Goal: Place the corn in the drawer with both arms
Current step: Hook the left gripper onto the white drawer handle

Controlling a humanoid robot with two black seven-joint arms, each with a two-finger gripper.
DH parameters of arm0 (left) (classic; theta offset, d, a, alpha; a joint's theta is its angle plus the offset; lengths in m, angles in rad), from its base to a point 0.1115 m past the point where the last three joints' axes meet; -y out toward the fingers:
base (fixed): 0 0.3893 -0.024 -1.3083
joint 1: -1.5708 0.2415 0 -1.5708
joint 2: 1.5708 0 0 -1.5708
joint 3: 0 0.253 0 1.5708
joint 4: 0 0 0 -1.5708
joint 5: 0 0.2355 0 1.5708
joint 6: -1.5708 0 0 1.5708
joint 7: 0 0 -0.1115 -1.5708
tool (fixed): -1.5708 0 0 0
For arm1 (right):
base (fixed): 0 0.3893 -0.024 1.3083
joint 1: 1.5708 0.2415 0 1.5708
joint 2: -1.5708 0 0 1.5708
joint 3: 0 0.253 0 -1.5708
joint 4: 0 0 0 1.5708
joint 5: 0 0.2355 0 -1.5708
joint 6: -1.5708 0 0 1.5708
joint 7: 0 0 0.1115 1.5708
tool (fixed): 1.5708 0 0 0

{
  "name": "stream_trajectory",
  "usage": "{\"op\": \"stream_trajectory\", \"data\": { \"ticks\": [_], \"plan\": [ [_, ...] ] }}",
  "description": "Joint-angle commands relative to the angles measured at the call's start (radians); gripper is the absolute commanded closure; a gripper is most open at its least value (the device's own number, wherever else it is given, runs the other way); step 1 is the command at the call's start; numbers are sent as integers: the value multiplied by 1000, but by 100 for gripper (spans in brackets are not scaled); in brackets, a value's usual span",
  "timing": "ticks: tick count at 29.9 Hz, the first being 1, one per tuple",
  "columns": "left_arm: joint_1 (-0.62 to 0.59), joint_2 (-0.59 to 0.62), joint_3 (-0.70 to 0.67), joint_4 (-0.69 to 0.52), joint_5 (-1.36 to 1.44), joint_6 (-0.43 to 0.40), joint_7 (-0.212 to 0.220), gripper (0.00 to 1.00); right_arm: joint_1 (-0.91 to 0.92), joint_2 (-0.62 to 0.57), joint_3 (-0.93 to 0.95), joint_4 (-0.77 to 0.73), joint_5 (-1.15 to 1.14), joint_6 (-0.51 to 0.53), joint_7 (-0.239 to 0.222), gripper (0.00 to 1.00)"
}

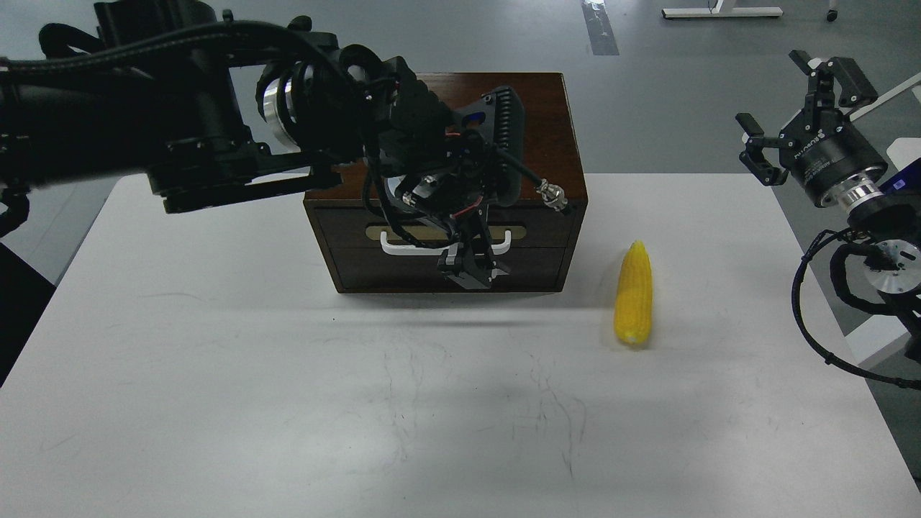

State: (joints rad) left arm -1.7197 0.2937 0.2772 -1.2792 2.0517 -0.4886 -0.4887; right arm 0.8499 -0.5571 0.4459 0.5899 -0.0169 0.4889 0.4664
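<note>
- Head view shows the drawer (446,248) closed, its front flush with the dark brown box (547,129) on the white table (216,360), so the opening step is not done, as far as I can see.
- Left gripper (471,270) hangs in front of the drawer face, at or just below the white bar handle (403,248). Its fingers are dark against the dark wood, so I cannot tell whether they are spread, closed, or gripping the bar.
- Corn (633,295) lies flat on the table at about three o'clock from the box, near it but not touching, pointed end toward twelve o'clock. Nothing holds it.
- Right gripper (791,122) is raised off the table's far right edge, roughly at two o'clock from the corn and well apart from it; its fingers stand wide and hold nothing.
- My judgement: the task is at its very start. Left to do: pull the drawer out, pick up the corn, lay it inside, and probably push the drawer shut.
</note>
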Motion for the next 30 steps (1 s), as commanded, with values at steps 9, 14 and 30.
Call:
{"op": "stream_trajectory", "data": {
  "ticks": [9,14,30],
  "plan": [
    [19,-4,45,6,15,0,0,1,-3,0,2,-1,0,0,1,0],
    [35,-2,47,9,36,0,0,1,-3,0,4,-1,0,0,1,0],
    [86,13,77,15,79,0,0,1,-11,0,4,-4,0,0,3,0]
  ]
}}
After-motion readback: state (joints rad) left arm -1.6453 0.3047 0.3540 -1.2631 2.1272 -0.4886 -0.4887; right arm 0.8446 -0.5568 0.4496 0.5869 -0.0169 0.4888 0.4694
